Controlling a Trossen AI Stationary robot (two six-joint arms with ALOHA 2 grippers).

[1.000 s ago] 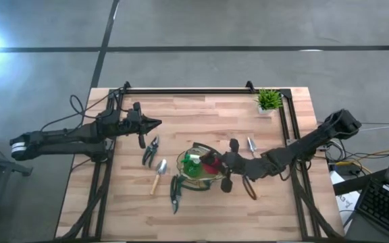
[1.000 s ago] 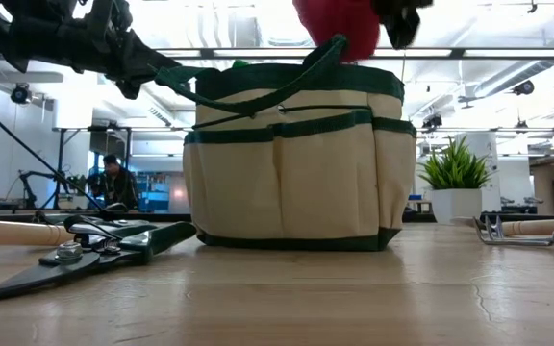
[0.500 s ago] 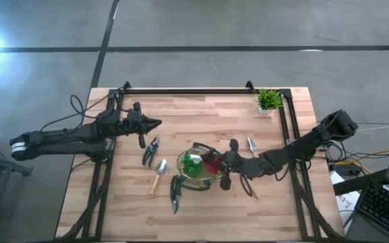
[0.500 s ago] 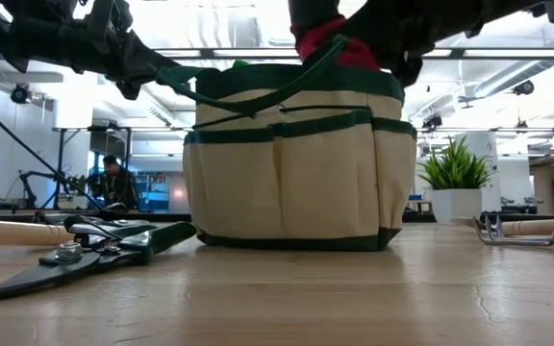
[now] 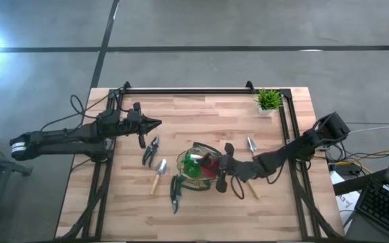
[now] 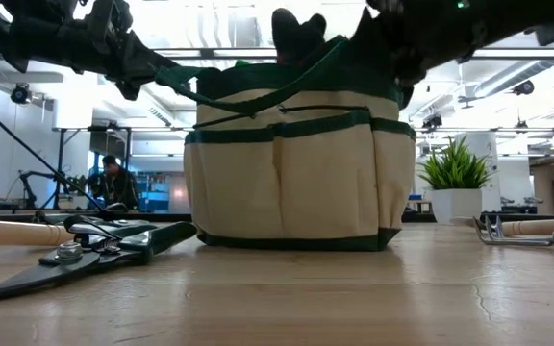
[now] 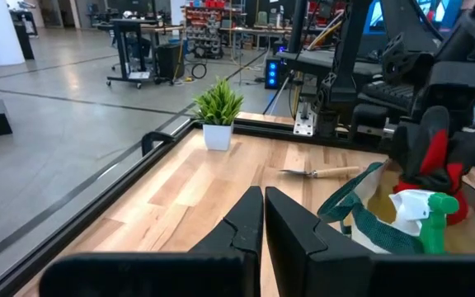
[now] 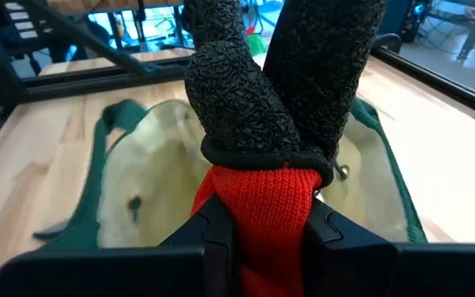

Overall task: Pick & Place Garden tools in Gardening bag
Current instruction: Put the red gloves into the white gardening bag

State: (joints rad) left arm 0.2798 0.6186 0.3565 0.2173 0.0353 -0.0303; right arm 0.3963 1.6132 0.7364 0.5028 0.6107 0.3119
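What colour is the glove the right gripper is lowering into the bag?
Red cuff, black textured fingers on the glove; clearest in the right wrist view.

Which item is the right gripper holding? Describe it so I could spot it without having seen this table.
Find the round tan bag with the green rim in the middle of the wooden table. The right gripper hangs over its opening, shut on a glove. Its red knit cuff and rough black fingers set it apart from the green spray bottle already inside the bag.

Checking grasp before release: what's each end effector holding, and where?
Right end effector grips the glove by its red cuff, over the bag. Left end effector is shut on nothing.
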